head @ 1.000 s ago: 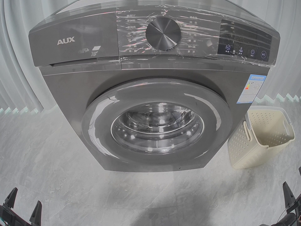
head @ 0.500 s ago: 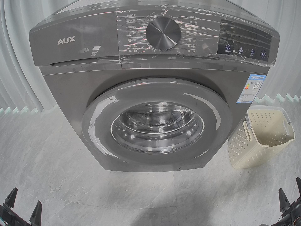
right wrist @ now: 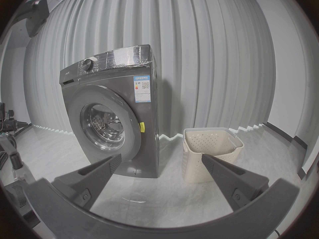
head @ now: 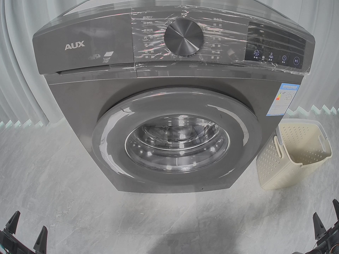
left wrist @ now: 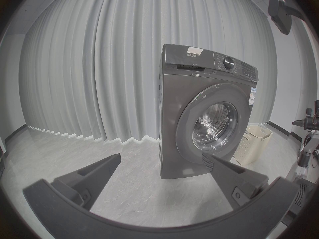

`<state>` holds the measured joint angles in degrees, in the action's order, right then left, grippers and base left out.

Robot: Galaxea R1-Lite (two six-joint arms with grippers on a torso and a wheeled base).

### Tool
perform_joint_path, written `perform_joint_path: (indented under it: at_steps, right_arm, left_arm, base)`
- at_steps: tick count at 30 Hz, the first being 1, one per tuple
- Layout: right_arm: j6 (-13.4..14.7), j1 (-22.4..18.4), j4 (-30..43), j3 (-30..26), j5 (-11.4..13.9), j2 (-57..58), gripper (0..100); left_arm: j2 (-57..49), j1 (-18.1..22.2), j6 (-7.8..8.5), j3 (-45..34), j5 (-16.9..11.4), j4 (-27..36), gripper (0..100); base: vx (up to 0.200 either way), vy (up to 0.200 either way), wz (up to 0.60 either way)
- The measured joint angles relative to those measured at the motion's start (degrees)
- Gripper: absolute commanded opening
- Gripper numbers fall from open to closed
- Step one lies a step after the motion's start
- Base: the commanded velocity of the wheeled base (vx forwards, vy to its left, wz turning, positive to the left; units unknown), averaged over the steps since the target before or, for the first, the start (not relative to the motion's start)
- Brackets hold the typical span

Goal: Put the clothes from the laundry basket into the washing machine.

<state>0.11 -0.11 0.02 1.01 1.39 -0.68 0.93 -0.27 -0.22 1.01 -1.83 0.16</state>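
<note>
Closed washing machine (head: 176,99), laundry basket (head: 295,154) just beside it; left pincer (left wrist: 160,155) and right pincer (right wrist: 161,155) both spread apart

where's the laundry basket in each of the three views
head view: laundry basket lower right, on the floor beside the washing machine
left wrist view: basket on the floor past the machine's far front corner
right wrist view: basket on the floor beside the machine
shared landmark: blue label on the machine's front, nearest the basket
</note>
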Motion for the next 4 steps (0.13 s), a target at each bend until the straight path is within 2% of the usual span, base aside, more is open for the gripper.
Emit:
perform_joint_path:
  at_steps: [4]
  right_arm:
    - [0.1,0.0,0.0,0.0,-0.1,0.0,100]
  left_arm:
    - [0.0,0.0,-0.02,0.0,0.0,0.0,100]
  base:
    - [0.000,0.000,0.00]
